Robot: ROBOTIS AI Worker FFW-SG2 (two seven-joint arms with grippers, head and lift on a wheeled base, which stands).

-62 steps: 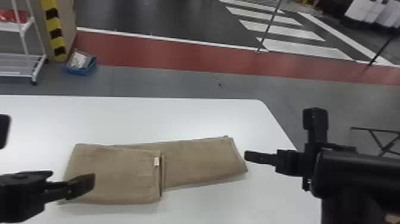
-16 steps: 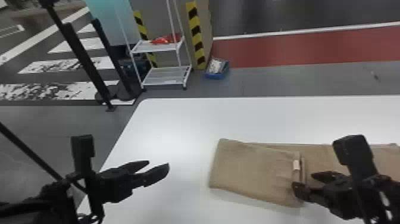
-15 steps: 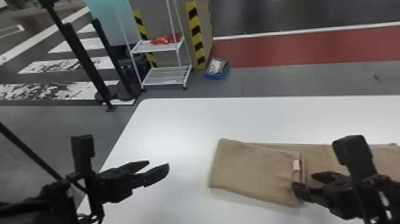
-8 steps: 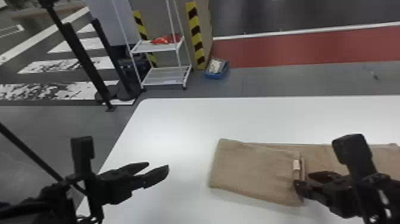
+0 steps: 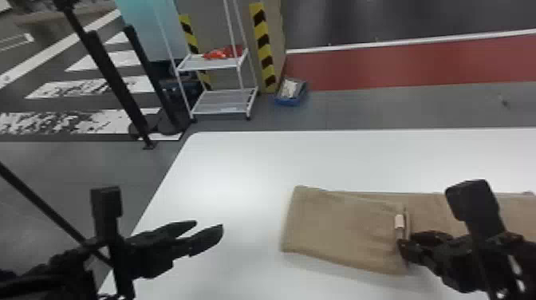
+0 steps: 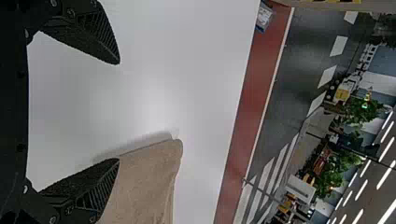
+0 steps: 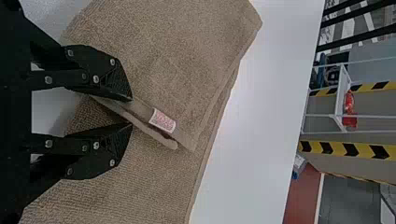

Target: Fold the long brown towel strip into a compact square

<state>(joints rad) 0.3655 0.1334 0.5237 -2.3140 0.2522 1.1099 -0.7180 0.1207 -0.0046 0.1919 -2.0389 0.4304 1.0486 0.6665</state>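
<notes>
Right gripper (image 7: pixel 130 112) nearer: fingers narrowly parted, astride the fold edge by the pale label (image 7: pixel 162 120). Towel's (image 5: pixel 339 227) folded part lies left of it, single run right — long axis left-right. Left gripper (image 6: pixel 118 111) wide, off the folded end.

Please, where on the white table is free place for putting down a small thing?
The white table has bare room between the left gripper and the towel's folded end, and behind the towel, up to the far edge. It is crowded at the folded edge beside the tag, where the right gripper is.
</notes>
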